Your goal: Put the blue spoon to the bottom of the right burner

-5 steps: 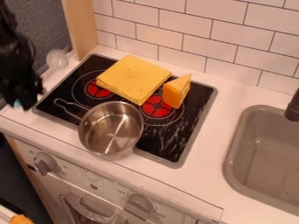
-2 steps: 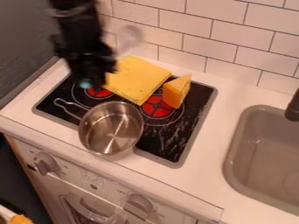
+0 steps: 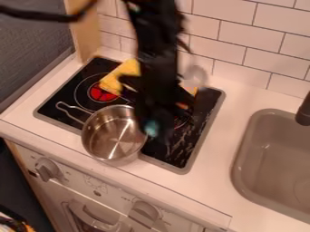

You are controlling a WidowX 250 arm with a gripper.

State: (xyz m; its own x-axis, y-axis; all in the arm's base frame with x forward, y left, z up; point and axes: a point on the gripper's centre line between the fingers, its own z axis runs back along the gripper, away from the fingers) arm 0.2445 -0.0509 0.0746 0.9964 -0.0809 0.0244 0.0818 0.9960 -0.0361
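1. Sweeping across from over the left side of the stove (image 3: 196, 132), the tool (image 3: 149, 120) has come to its right side, and the small blue patch at its lower end has come along. The pot (image 3: 113, 136) and both pieces of cheese have stayed put.
2. That patch is most likely the blue spoon (image 3: 151, 129), blurred as it is. Since it travels with the tool, I take the tool to be closed on it.
3. The spoon shows beside the pot's rim, near the lower part of the right burner (image 3: 183, 119). Whether it touches either I can't tell.
4. Hanging the tool downward here makes sense: the spoon can be lowered to the front of that burner.
5. The cheese slice (image 3: 118, 78) and cheese wedge (image 3: 193, 90) lie towards the back, so the front seems the easier spot. Drifting sideways might knock the pot.
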